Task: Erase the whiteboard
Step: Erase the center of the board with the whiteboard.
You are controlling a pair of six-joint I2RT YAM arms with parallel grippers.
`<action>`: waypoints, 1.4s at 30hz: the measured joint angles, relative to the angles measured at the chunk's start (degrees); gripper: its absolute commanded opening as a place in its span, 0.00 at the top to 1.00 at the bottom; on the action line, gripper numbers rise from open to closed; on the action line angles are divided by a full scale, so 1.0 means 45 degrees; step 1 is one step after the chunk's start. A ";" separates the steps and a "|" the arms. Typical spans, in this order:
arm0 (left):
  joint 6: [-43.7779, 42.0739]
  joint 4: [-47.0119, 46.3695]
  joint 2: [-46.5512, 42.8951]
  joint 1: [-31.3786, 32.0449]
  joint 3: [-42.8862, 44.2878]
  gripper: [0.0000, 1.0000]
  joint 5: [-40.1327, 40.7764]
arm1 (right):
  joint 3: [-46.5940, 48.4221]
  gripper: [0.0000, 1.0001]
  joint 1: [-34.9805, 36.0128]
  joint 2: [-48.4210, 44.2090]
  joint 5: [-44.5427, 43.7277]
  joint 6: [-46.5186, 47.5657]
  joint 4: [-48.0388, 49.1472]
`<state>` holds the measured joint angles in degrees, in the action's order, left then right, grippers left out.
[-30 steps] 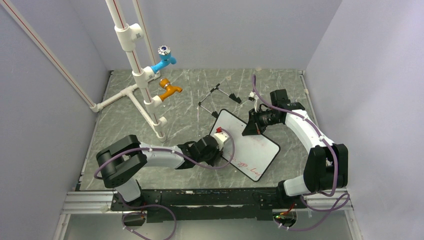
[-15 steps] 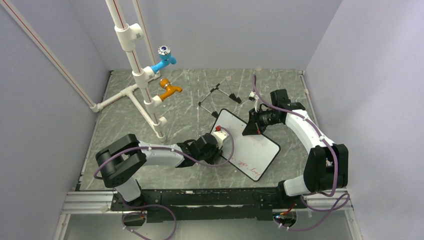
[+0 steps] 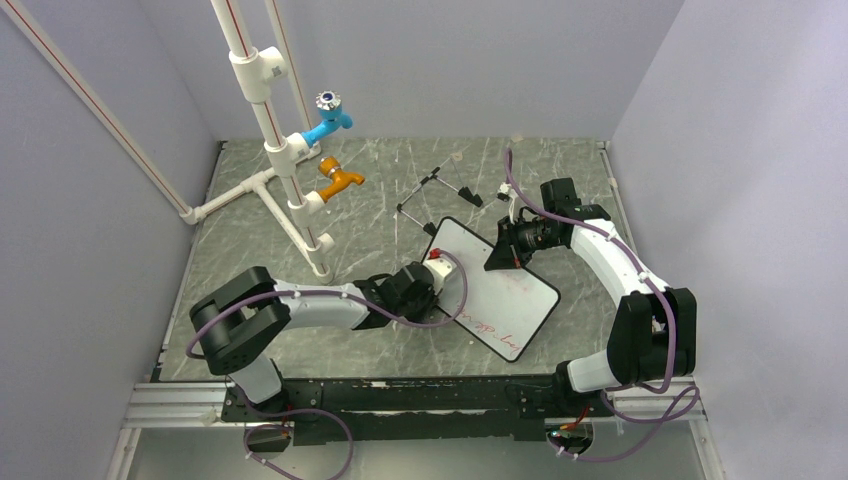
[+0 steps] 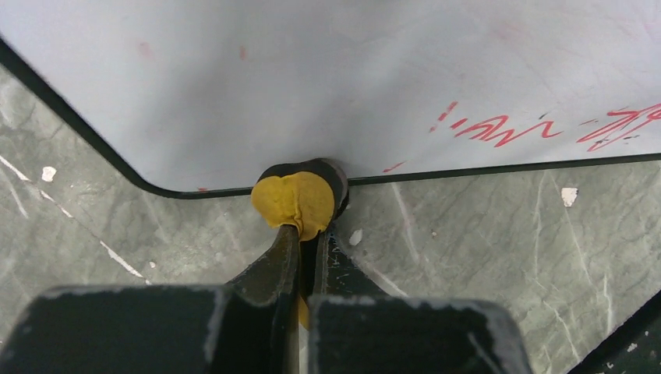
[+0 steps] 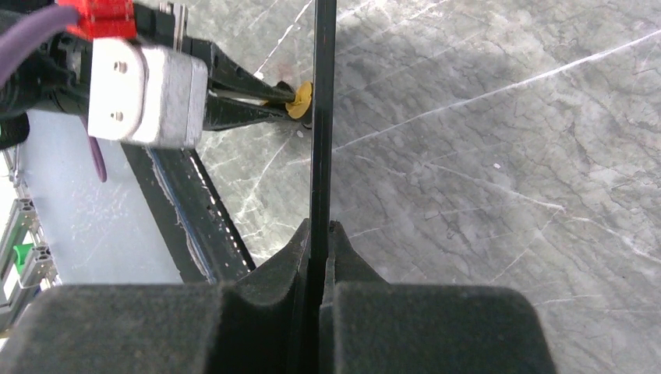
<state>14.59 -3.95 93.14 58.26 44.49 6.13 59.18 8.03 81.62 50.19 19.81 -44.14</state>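
The whiteboard (image 3: 500, 285) is white with a thin black frame, and the right gripper holds it tilted over the table. Red writing (image 4: 507, 125) remains near its lower edge. My right gripper (image 3: 502, 258) is shut on the board's far edge, which shows as a thin black line (image 5: 321, 117) running up from the gripper (image 5: 319, 230). My left gripper (image 4: 310, 234) is shut on a yellow-black eraser (image 4: 300, 199). The eraser presses against the board's near-left frame by a rounded corner. From the right wrist view the eraser (image 5: 299, 100) shows at that same edge.
A black wire easel stand (image 3: 435, 195) lies on the grey marble table (image 3: 250, 260) behind the board. White pipes with a blue tap (image 3: 328, 120) and an orange tap (image 3: 340, 180) stand at the back left. Walls close in on both sides.
My left gripper has slid the eraser a little leftwards, off the white surface to the board's near-left edge. The right gripper and the board have barely moved.
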 measured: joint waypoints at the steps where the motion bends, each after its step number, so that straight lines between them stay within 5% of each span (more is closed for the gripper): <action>1: -0.0024 0.0073 0.0102 0.0185 0.0107 1.00 0.0194 | 0.0000 1.00 0.0000 0.0000 0.0000 0.0000 0.0000; 19: -0.0039 0.2001 0.1938 0.2477 0.2662 1.00 0.2273 | 0.0005 1.00 -0.0044 -0.0214 -0.0155 0.0136 -0.0175; 33: 0.0393 0.0476 0.1647 0.2754 0.2011 1.00 -0.0063 | 0.0005 1.00 0.0010 -0.0214 -0.0112 0.0233 -0.0209; 42: 0.1651 -0.1836 0.0398 0.0758 -0.0403 1.00 -0.1710 | 0.0005 1.00 0.0112 -0.0219 -0.0097 0.0291 -0.0277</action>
<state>22.02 -12.21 94.94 61.67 42.68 -1.56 59.20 8.54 80.64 49.76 21.12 -45.39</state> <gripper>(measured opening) 0.047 0.044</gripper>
